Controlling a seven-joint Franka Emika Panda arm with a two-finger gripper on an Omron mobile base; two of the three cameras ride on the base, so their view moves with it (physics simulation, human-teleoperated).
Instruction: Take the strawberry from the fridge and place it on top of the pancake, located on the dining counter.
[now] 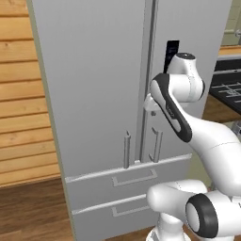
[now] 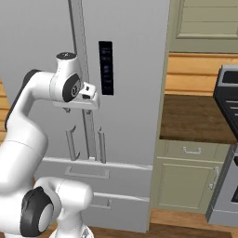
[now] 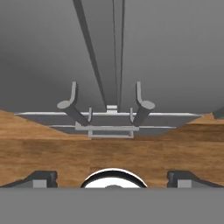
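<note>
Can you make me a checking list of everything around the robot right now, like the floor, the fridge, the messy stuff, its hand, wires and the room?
Surface: brown wooden plank floor under the fridge and robot.
Job's things: tall light-grey French-door fridge, both doors shut, two lower drawers shut; slim vertical handles side by side at the door seam. No strawberry, pancake or dining counter seen.
Clutter: nothing seen.
Grippers: tool held near the door seam; its two dark fingertips stand wide apart, holding nothing.
Cables: nothing seen.
Surroundings: light wooden plank wall; pale green cabinets with a dark brown wooden countertop; grey stove at the right.
</note>
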